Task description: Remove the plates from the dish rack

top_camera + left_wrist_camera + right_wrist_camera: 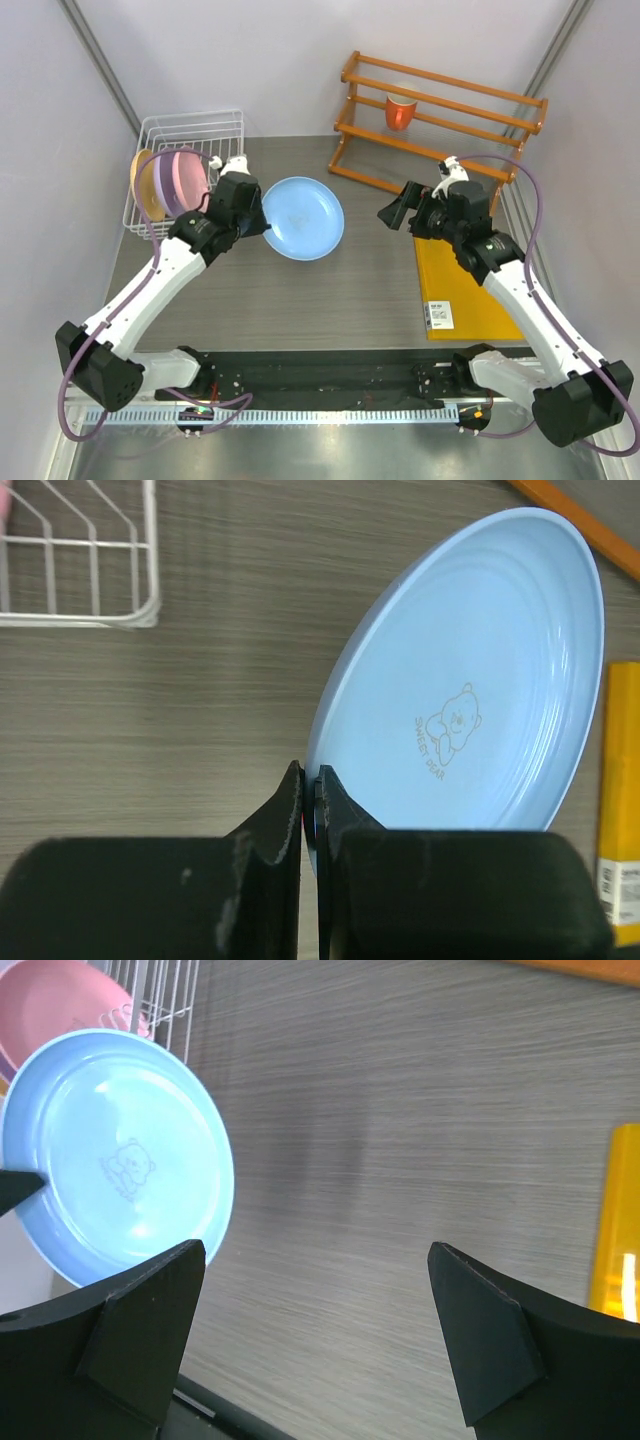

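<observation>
The light blue round plastic plate (303,217) was out of the white wire dish rack (190,125). It sat over the grey wood-grain table (300,300), just right of the rack. The left gripper (308,785) pinched its near rim, jaws closed to a sliver on the thin edge.

The plate looked light and stiff but smooth and glossy, so a rim pinch could probably let it swing or slip. Its far edge was clear of the table.

The right gripper (317,1252) hovered spread wide with nothing in it, facing the plate from well apart.

The pink plate (190,176), lilac plate (167,165) and orange-yellow plate (143,185) stood on edge between the rack's dividers. Their upper rims looked like the place to take hold.

The orange wooden slatted shelf (440,120) holding an orange-red cup (401,111) and a flat yellow board (465,290) lay to the right, apparently out of the way.
</observation>
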`<control>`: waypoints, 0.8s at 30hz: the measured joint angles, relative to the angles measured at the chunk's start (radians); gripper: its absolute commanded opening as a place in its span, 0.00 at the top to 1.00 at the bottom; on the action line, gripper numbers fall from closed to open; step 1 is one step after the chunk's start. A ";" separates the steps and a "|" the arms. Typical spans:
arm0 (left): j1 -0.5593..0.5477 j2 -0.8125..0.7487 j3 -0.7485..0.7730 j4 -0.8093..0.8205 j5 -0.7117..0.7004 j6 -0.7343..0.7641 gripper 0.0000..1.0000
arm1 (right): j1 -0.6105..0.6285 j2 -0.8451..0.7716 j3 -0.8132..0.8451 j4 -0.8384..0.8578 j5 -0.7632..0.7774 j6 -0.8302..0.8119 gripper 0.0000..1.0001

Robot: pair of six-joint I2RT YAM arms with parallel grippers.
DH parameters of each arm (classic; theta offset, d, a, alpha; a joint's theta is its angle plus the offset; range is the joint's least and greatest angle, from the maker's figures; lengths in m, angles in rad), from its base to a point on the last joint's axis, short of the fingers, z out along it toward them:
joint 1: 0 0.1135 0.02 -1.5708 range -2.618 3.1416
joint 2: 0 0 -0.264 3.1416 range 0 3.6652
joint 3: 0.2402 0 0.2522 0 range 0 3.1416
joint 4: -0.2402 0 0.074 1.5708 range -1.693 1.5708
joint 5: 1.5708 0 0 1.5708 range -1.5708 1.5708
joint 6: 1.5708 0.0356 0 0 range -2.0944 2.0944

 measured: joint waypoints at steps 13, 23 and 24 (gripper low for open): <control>-0.071 0.011 -0.006 0.111 0.075 -0.079 1.00 | 0.045 0.072 -0.061 0.114 -0.103 0.077 0.01; -0.143 0.070 -0.011 0.134 0.043 -0.082 1.00 | 0.072 0.150 -0.062 0.124 -0.106 0.074 0.48; -0.148 0.070 -0.011 0.138 0.043 -0.083 1.00 | 0.072 0.161 -0.062 0.122 -0.106 0.073 0.49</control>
